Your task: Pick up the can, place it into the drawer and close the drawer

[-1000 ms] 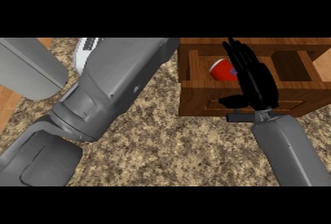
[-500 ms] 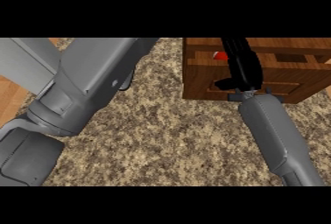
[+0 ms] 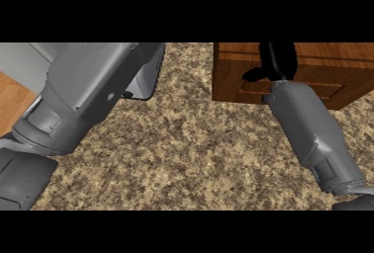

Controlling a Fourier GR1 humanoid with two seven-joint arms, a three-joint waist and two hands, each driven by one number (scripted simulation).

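The wooden drawer unit (image 3: 329, 79) stands at the upper right on the speckled counter (image 3: 197, 148). Its drawer looks pushed in, and no open compartment shows. The can is not visible anywhere. My right hand (image 3: 276, 62) lies against the front and top of the unit, fingers straight and running up out of the picture, thumb sticking out to the left. It holds nothing. My right forearm (image 3: 310, 128) comes in from the lower right. The forearm, elbow and part of the upper arm of my left arm show, filling the left side; its hand is out of view.
A strip of wooden floor (image 3: 15, 99) shows at the far left, beyond the counter's edge. A pale grey surface (image 3: 29, 59) sits in the upper left corner. Bare speckled counter lies between the two forearms.
One second ago the drawer stood open with the red can inside, under my right hand. The hand has since moved forward with the drawer front, and the can and compartment no longer show.
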